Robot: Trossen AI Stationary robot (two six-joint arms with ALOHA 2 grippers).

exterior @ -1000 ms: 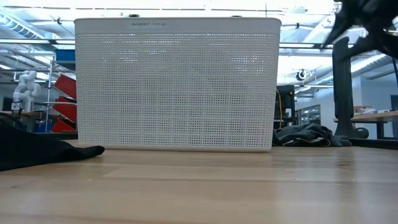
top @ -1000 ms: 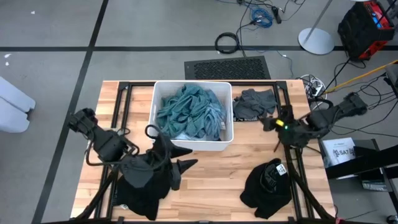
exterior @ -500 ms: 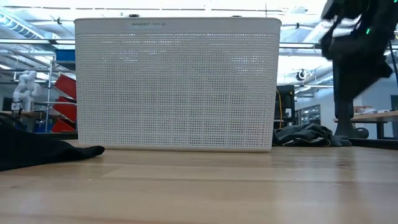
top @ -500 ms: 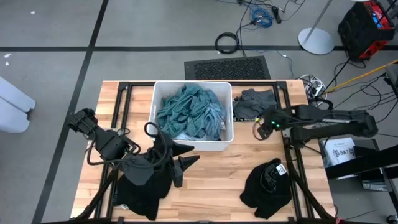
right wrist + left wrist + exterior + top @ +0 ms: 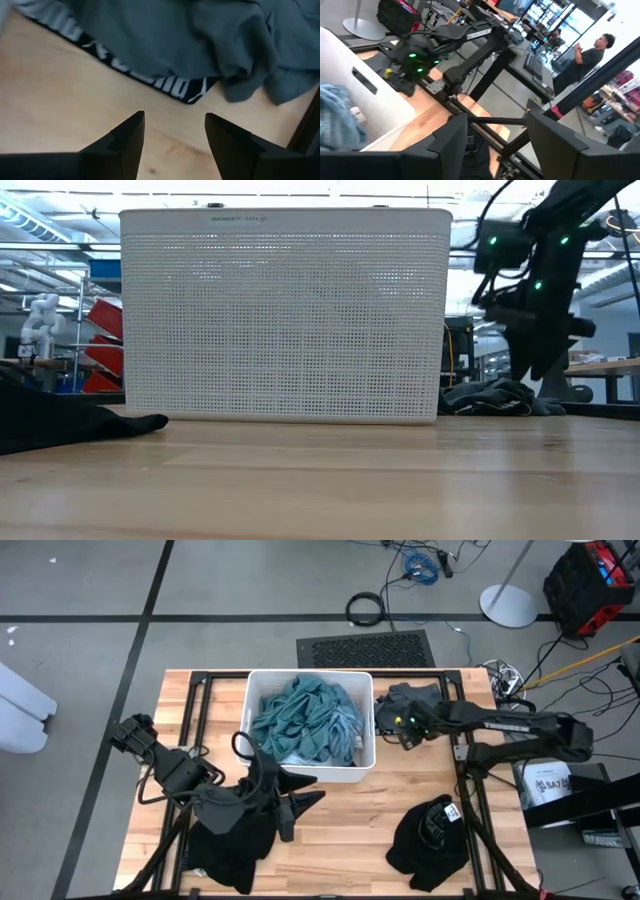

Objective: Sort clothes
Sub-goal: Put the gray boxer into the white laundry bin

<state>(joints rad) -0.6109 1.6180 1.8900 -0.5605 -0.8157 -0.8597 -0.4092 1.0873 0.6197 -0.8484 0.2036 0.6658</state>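
Hovering with right gripper (image 5: pixel 171 131) part open, empty, over one dark grey garment (image 5: pixel 408 703) near desk's (image 5: pixel 350 815) far edge; two black garments (image 5: pixel 428 835) lying along near edge.

Premises are a robotics laboratory or workshop. A wooden bench (image 5: pixel 340 830) on a black metal frame stands on grey floor marked with dark tape lines, with loose cables (image 5: pixel 420 562) and a floor vent grille (image 5: pixel 366 648) behind it. A small white robot arm (image 5: pixel 38 320), further desks and overhead strip lighting show beyond.
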